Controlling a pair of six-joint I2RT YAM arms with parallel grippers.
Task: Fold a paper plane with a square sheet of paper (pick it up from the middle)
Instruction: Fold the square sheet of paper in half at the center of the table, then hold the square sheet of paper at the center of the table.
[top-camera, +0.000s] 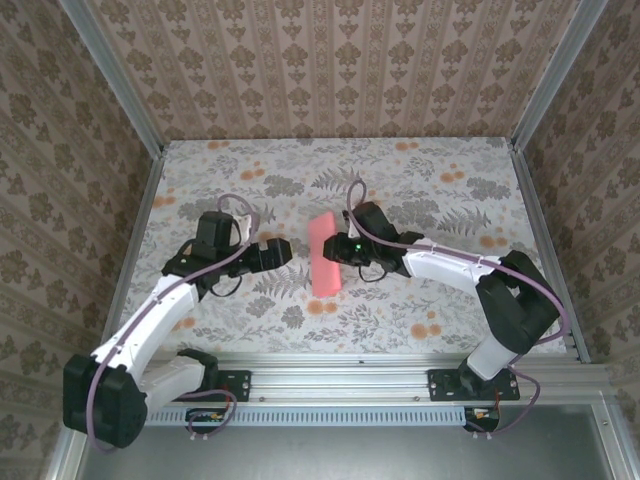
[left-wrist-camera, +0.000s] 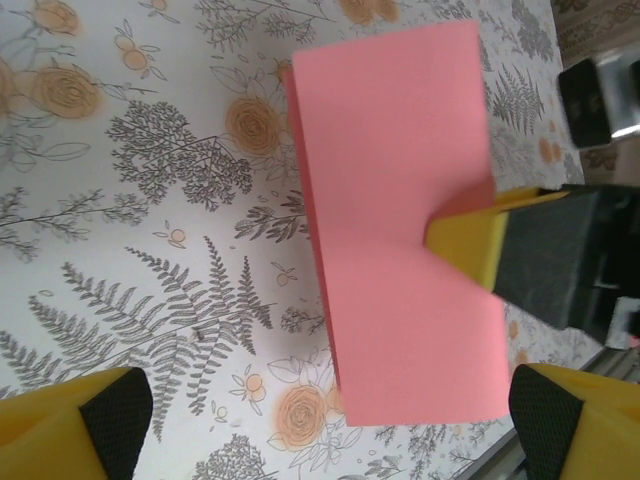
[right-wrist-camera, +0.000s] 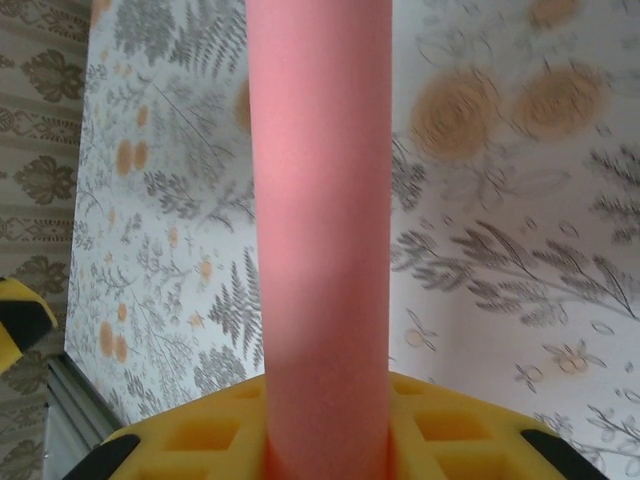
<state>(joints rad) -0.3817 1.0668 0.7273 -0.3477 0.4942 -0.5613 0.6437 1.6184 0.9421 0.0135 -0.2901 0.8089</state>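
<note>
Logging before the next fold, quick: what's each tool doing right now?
Left tool: open, holding nothing.
Right tool: partly closed on the middle of the pink sheet of paper.

The paper (top-camera: 325, 254) is plain salmon pink, with no print on it. Under the right claw (top-camera: 338, 247) and all around it, the table (top-camera: 420, 170) is white with grey ferns and leaves and small orange flowers. The fingers (left-wrist-camera: 50, 440) of the left claw (top-camera: 287, 250) are yellow, with black dotted pads (left-wrist-camera: 545, 415). The finger (left-wrist-camera: 465, 245) of the right claw is yellow too, and black behind. The arms (top-camera: 150, 325) are white and black, with purple cables (top-camera: 237, 201). Far from both claws, the walls (top-camera: 330, 70) are beige with brown ornaments in stripes, and the frame (top-camera: 400, 375) is silver grey
</note>
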